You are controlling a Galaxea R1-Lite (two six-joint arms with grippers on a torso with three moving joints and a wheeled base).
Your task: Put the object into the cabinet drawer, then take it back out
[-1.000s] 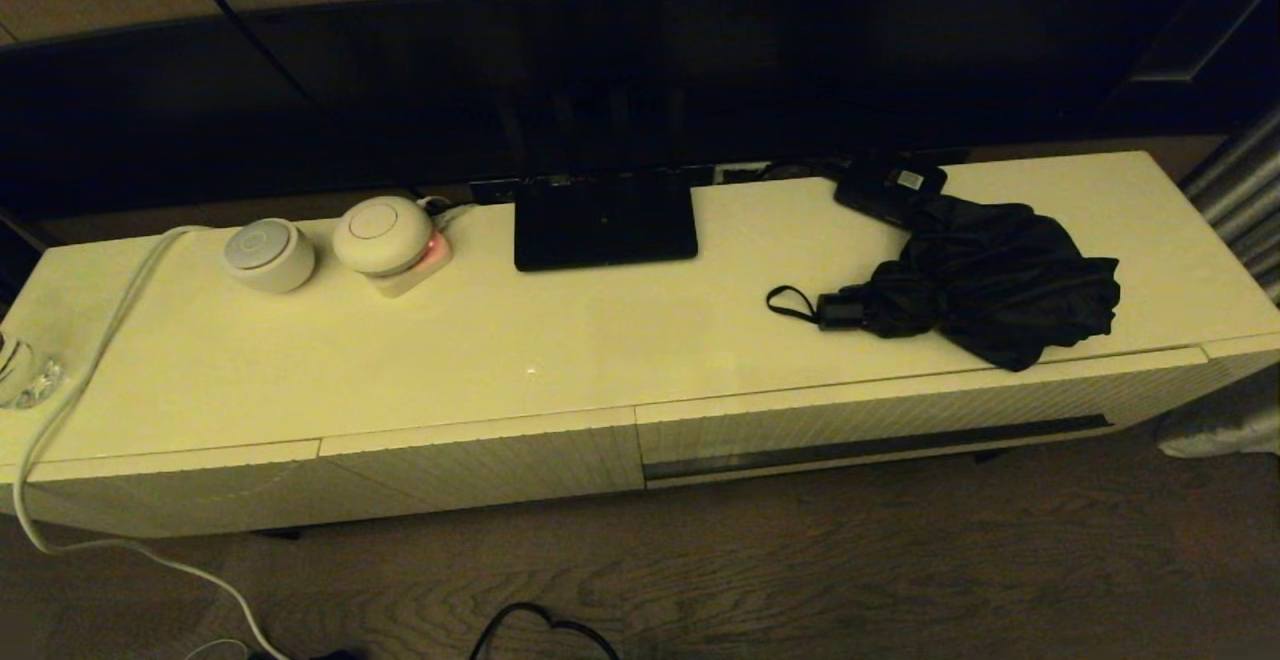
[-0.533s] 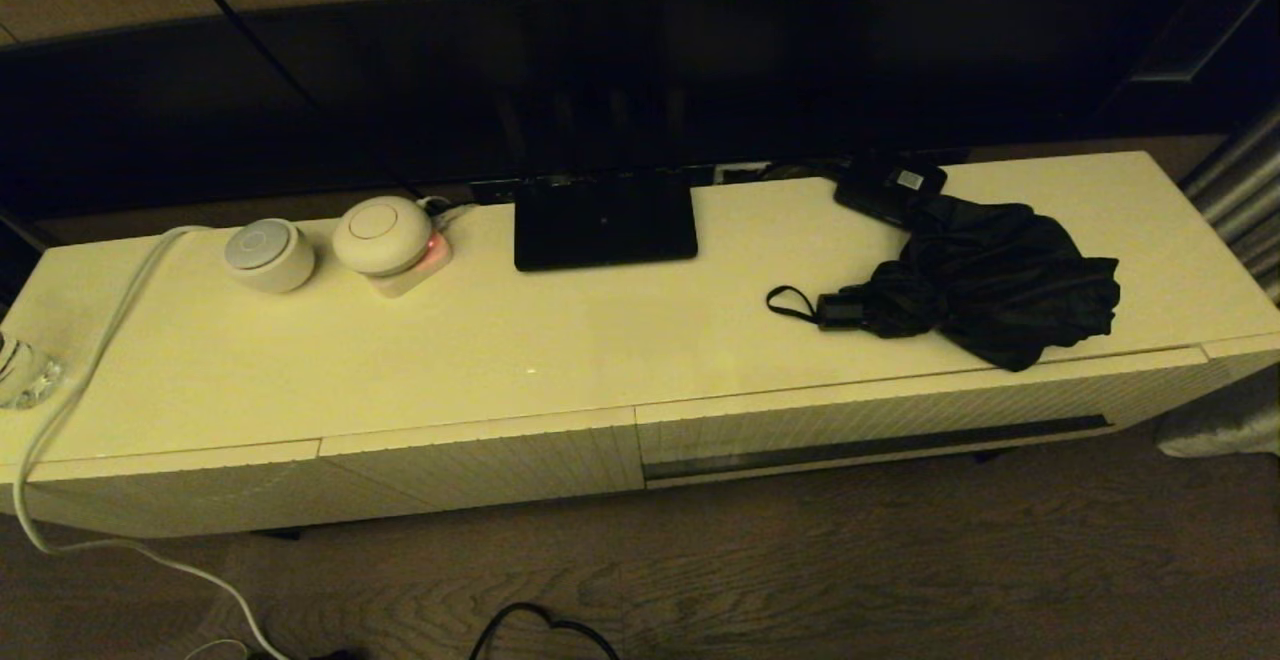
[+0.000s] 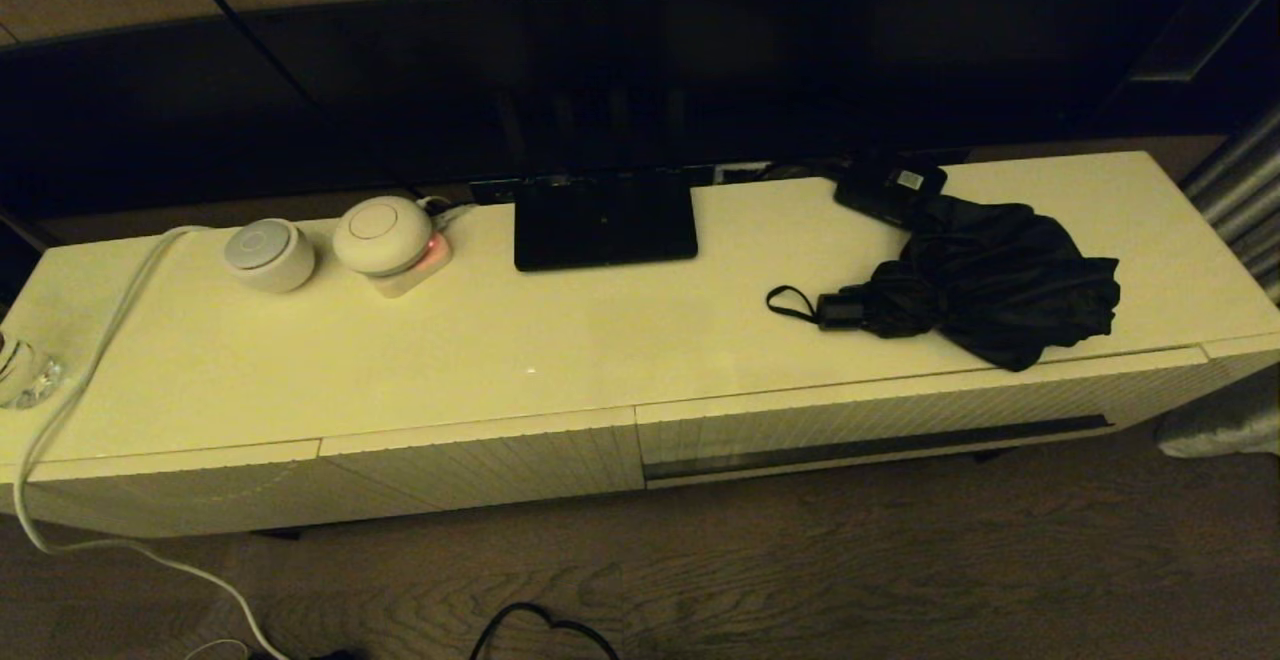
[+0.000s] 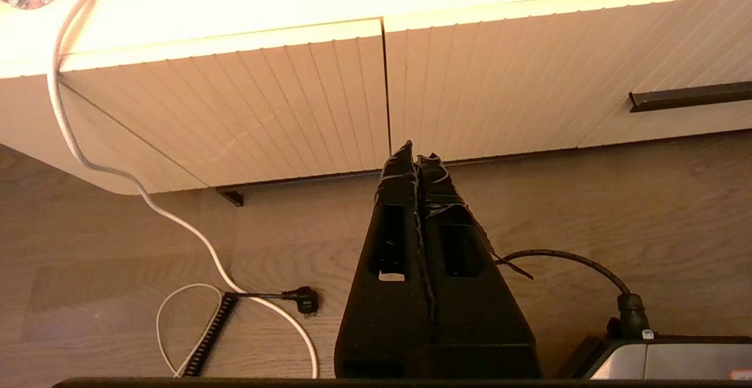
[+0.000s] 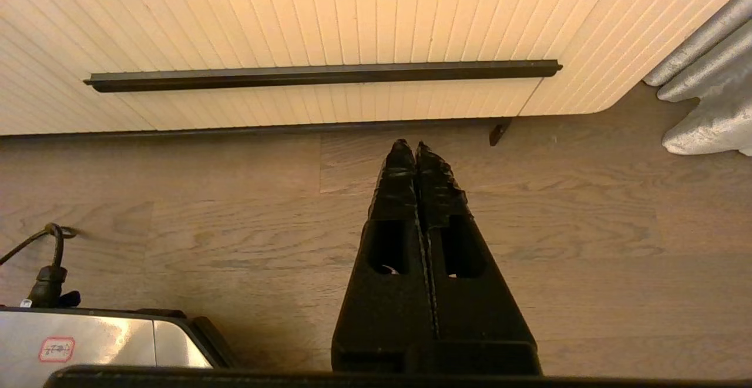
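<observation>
Fingers of the left gripper (image 4: 416, 156) and right gripper (image 5: 409, 147) are pressed together, empty, both low over the wood floor (image 5: 587, 229) before the cabinet. Beyond the right fingers is the closed drawer (image 5: 329, 23) with its dark slot (image 5: 323, 74). Up on the cabinet top (image 3: 500, 340) lies the umbrella (image 3: 985, 280), well apart from both.

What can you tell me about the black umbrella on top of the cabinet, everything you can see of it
The umbrella is a black compact folding one, collapsed but not wrapped, its matte fabric loosely bunched. A short black handle points toward the robot's left, ending in a thin wrist loop lying flat. It rests on the cream cabinet top near the right end, above the closed drawer, one fabric corner reaching the front edge. Its far side meets a small black box. No gripper touches it.
</observation>
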